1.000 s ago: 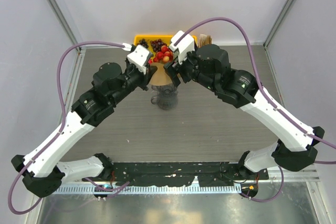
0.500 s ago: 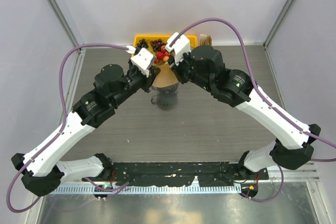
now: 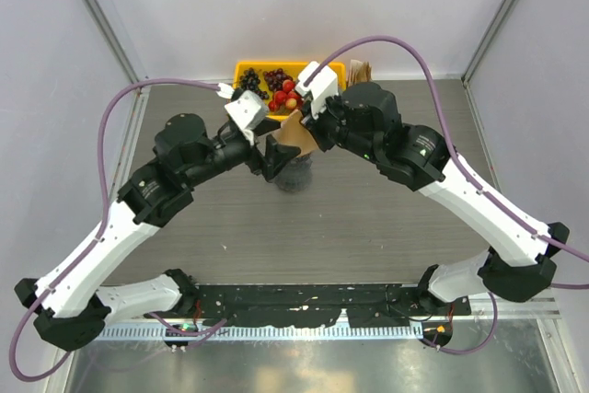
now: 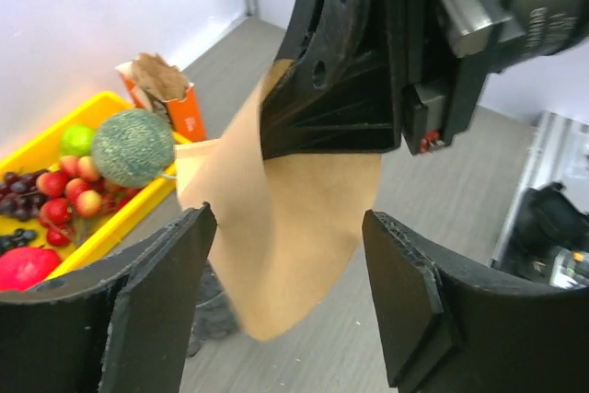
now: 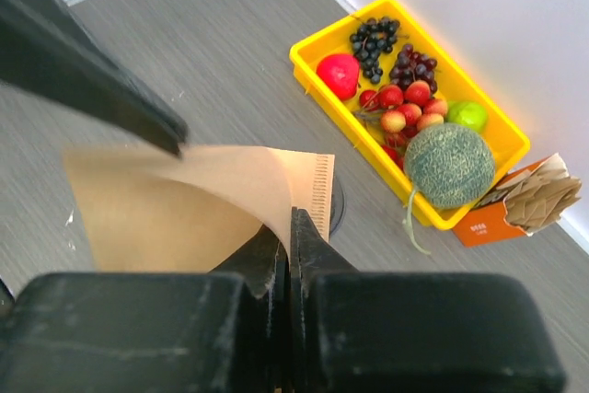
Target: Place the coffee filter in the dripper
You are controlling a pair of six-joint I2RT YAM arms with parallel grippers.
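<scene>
— Where do we have the coffee filter (image 5: 184, 209)?
— Pinched in our right tool (image 5: 290, 227), jaws tight, above the dripper (image 3: 293, 175), toward its 12 o'clock.
— And our left tool (image 4: 287, 227)?
— Spread wide, one finger either side of it.

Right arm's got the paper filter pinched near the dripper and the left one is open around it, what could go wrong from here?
1. The right jaws pinch the coffee filter flat at one edge, and it hangs curled, so it may land in the dripper folded instead of opening into a cone.
2. The left fingers stand open on either side of the paper; moving it now could snag it, crease it or tug it loose.
</scene>
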